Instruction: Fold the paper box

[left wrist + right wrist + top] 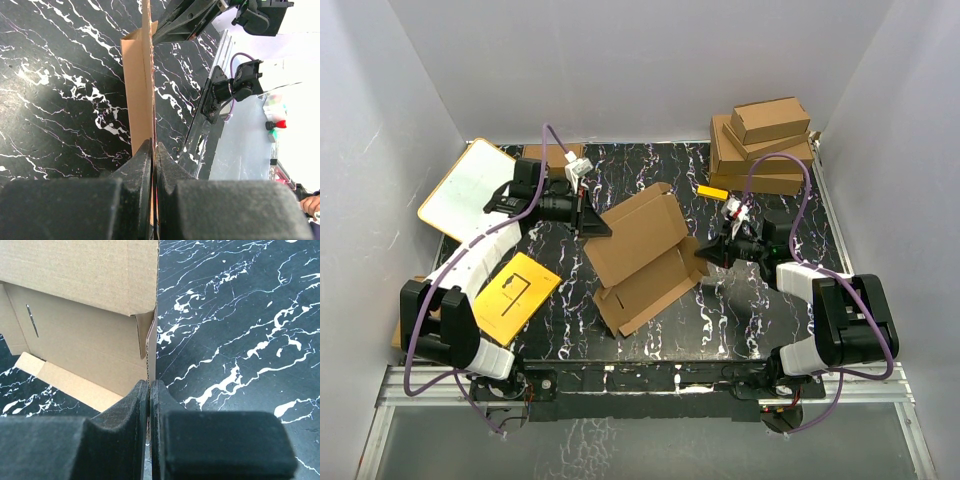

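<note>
Two arms meet at one paper box [645,255] in the top view; it sits near the middle of the black marbled counter [750,320], a brown cardboard sheet partly folded, with one panel raised and its flaps spread toward the near edge. The left hand [595,225] is at its far-left corner and the right hand [708,256] at its right side. A yellow card [515,295] lies on the left, well apart from the box; a white board [465,190] with an orange rim leans at the far-left corner; a stack of brown boxes [765,145] stands at the far right.

From the left wrist, the left hand [154,155] is clenched on the paper box [137,90]; the cardboard is seen edge-on, running straight up from between the two dark fingers [142,167], which press flat against either face; the counter [60,100] lies beneath.

From the right wrist, the right hand [149,390] is likewise clenched on the paper box [80,300], pinching a thin upright edge at a folded corner; a narrow slit [31,320] shows in the inner panel, a pale flap lies flat on the counter [240,340] at lower left.
</note>
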Robot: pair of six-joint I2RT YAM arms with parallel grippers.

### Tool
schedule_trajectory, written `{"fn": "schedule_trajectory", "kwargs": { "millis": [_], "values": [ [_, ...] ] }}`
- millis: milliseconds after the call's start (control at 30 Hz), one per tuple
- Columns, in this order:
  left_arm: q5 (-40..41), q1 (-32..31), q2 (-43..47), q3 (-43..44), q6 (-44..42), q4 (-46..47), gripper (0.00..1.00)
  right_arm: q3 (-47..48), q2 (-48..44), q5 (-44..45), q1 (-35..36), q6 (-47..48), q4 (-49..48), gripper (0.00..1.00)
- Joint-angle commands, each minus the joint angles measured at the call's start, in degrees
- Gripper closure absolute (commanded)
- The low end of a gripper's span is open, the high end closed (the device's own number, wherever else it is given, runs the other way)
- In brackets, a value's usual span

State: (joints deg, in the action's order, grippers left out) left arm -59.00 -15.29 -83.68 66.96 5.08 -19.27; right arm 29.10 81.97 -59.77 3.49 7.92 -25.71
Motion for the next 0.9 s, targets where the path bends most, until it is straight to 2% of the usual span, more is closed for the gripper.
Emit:
{"fn": "schedule_trajectory", "kwargs": {
  "millis": [0, 433, 867],
  "values": [
    [-0.68, -1.48, 2.68, -2.31, -0.13, 0.18, 1.0, 0.73, -2.8, -7.52, 0.97, 4.63, -0.12, 0.92],
    [-0.61, -2.27, 4.72, -4.16, 0.28, 2.58, 1.0, 5.64, -3.72, -6.5, 2.84, 18.3, 24.35, 0.92],
    [0.47, -3.3, 8.36, -2.57, -2.58, 1.37, 1.0, 8.45, -3.46, -2.12, 4.21, 32.36, 38.16, 0.9]
  ]
}}
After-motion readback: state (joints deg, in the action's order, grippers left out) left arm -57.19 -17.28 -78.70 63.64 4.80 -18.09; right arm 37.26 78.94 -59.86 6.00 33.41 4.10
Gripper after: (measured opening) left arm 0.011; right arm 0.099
